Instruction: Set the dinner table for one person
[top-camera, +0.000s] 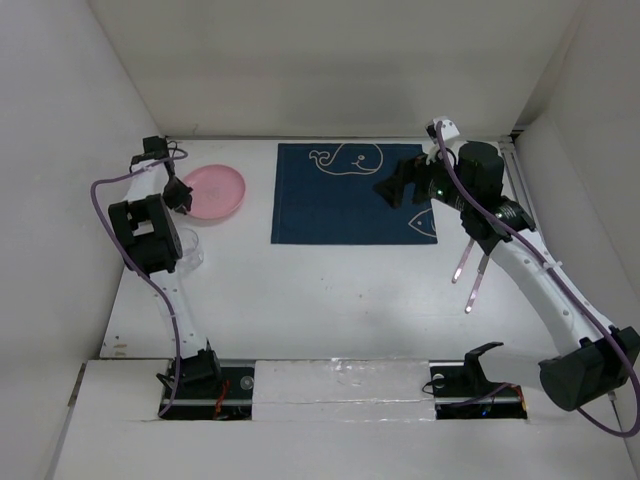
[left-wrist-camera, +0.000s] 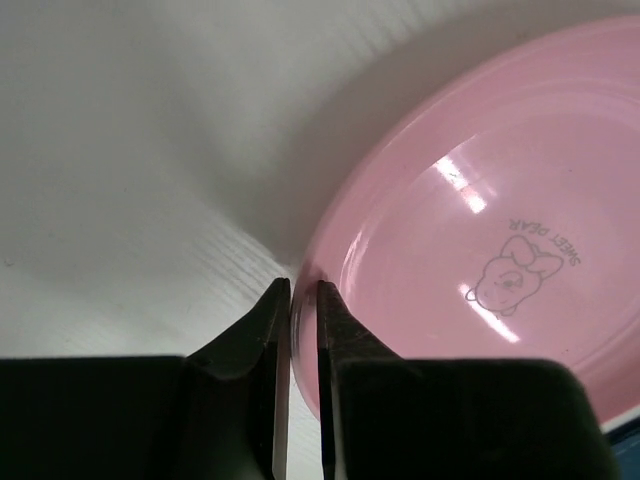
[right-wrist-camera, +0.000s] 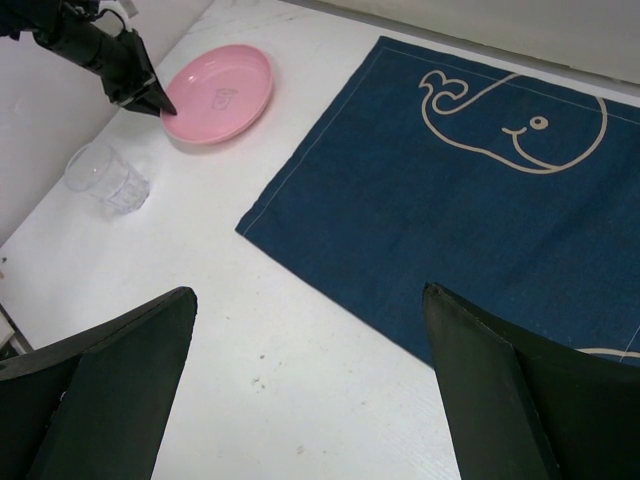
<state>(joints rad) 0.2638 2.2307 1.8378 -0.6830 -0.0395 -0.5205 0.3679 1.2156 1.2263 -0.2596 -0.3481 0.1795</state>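
Left hand (left-wrist-camera: 303, 290) nipped shut on rim of pink plate (left-wrist-camera: 480, 230), far left of white bench (top-camera: 330, 290) under both arms: lift barely, keep level, carry onto navy placemat (top-camera: 330, 210); right hand (right-wrist-camera: 308, 295) wide

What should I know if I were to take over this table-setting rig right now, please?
Left tool: shut on the left rim of the pink plate, which lies on the dinner table left of the navy placemat.
Right tool: open, empty, above the placemat.
Clear glass: on the table beside the left arm.
Two slim utensils: on the table right of the placemat; kind unclear.
Done: placemat spread flat, nothing on it.
Left: probably plate onto the placemat, then glass and utensils beside it.
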